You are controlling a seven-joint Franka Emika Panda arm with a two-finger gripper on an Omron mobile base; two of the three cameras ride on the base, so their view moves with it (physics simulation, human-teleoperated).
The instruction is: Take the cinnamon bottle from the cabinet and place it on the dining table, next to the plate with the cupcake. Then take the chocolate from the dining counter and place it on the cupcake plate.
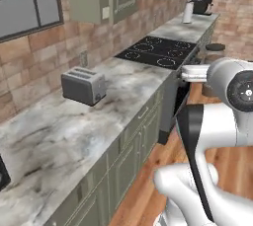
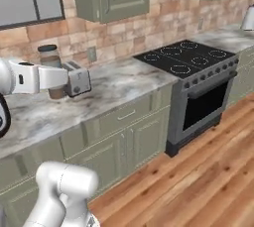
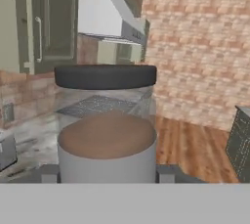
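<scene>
Centre of hand view: cinnamon bottle (image 3: 105, 125) fills frame between two fingers (image 3: 49, 173), held at pale band, dark cap up, upright. Right base view, upper left: bottle (image 2: 51, 62) at end of white forearm, in front of toaster (image 2: 77, 78), in front of marble bench (image 2: 114, 85). Judgement: small, light, rigid jar; smooth wall likely slippery, so grip mid-body, keep vertical. Arm pose: forearm level, reaching sideways; elbow joint at right edge of left base view.

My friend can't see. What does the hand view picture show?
A small clear cinnamon bottle with brown powder and a dark grey cap sits close up between the hand's two fingertips. Behind it are a sage-green cabinet, brick wall and wooden floor.
</scene>
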